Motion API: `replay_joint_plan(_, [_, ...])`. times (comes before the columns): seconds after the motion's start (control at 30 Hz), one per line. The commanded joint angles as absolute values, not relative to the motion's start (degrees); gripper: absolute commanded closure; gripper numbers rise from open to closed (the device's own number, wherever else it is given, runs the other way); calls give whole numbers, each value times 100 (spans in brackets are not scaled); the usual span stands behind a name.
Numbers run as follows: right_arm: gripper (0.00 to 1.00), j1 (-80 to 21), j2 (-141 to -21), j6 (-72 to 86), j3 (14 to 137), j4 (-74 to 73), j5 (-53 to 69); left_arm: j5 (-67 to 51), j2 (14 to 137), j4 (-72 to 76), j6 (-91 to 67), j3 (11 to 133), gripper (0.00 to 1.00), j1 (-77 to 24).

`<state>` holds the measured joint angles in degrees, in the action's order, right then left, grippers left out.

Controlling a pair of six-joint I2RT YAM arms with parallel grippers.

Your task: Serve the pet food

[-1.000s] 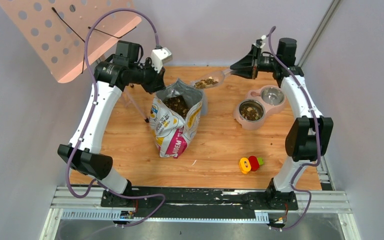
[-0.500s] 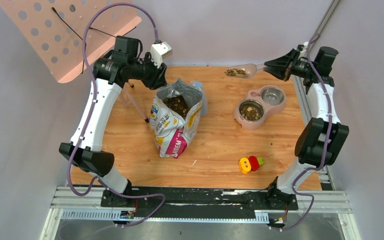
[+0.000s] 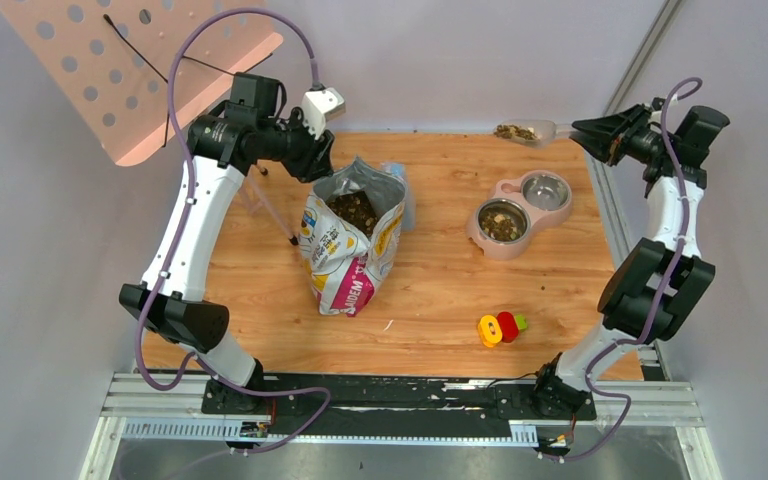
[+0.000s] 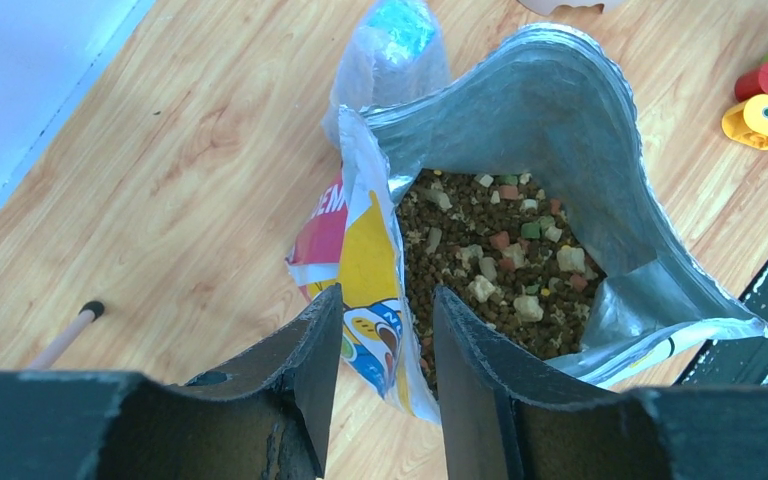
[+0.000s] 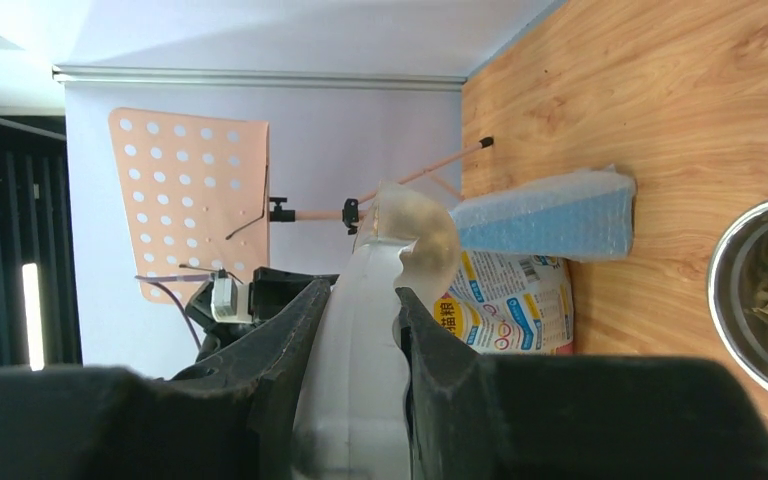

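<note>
Pet food, brown kibble with some coloured bits, fills the open printed bag (image 3: pixel 345 262) standing mid-table; its surface (image 4: pixel 470 270) shows in the left wrist view. More kibble (image 3: pixel 513 131) lies in a translucent scoop (image 3: pixel 538 131) held level at the back right, beyond the bowls. My right gripper (image 3: pixel 588 134) is shut on the scoop's handle (image 5: pixel 360 340). The near steel bowl (image 3: pixel 501 222) also holds kibble. My left gripper (image 3: pixel 322 165) hangs just above the bag's back-left rim. Its jaws stand apart over the rim's edge (image 4: pixel 375 250), gripping nothing.
A pink double stand (image 3: pixel 480 240) carries the two steel bowls; the far bowl (image 3: pixel 546 190) looks bare. A blue bubble-wrap packet (image 5: pixel 545 215) lies behind the bag. A red-yellow-green toy (image 3: pixel 501 327) sits near the front. A pink perforated music stand (image 3: pixel 140 70) leans at the back left.
My right arm swung right and back, carrying the loaded scoop from over the bag to the back-right corner. My left gripper opened and let go of the bag's rim.
</note>
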<state>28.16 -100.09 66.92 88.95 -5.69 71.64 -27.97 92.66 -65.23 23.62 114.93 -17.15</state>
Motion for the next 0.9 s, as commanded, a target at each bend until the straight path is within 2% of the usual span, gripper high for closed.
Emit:
replay_joint_plan(0.0, [100,3052,-9631,6641,8848,-488,7060,-2859,9142,-6581,2523,11773,53,-1723])
replay_joint_plan(0.23, [100,3493,-9479,6623,8526,-445,6926,-2916,9244,-6670,2531,11918,53,-1723])
replay_joint_plan(0.87, [100,4207,-9044,6838,6864,890,6011,-2944,9185,-6765,2477,11881,53,-1749])
